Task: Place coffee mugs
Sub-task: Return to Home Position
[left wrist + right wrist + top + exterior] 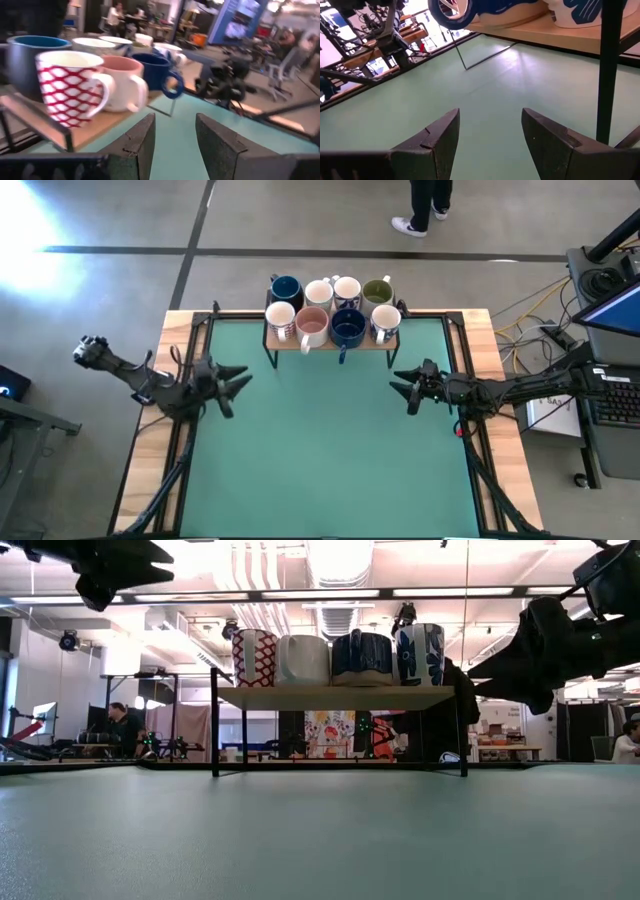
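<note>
Several coffee mugs stand upright in two rows on a small wooden shelf [332, 343] with black legs at the table's far middle. The near row holds a white mug with red lattice [75, 90], a pink one [122, 82], a dark blue one [157, 72] and a white one [386, 320]. My left gripper [243, 383] hovers open and empty at the table's left, pointing level toward the shelf's left end. My right gripper [400, 385] hovers open and empty at the right, near the shelf's right legs.
The green mat [330, 450] lies bare between and in front of the arms. The shelf's black leg [610, 70] stands close to my right gripper. A person's feet [425, 210] show beyond the far edge. Equipment and cables [600, 350] crowd the right side.
</note>
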You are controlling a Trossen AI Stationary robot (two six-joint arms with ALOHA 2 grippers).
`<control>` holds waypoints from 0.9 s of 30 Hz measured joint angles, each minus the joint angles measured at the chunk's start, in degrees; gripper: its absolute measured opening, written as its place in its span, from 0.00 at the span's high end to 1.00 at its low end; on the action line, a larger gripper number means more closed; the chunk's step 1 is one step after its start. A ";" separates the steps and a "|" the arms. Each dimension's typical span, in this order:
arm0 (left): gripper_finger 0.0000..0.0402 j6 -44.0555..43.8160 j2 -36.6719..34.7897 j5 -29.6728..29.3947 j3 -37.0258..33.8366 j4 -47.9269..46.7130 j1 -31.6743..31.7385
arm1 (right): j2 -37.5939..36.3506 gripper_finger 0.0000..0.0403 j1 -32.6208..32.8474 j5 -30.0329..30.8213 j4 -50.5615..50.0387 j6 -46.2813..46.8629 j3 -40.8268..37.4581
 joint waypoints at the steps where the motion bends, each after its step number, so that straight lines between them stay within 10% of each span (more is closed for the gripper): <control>1: 0.69 0.02 -0.64 0.00 -0.51 0.48 1.12 | 0.00 0.50 0.00 0.00 0.01 0.00 0.00; 27: 0.69 -0.01 -29.66 -0.08 -24.05 1.49 9.17 | 0.00 0.50 0.01 -0.01 0.00 0.02 -0.03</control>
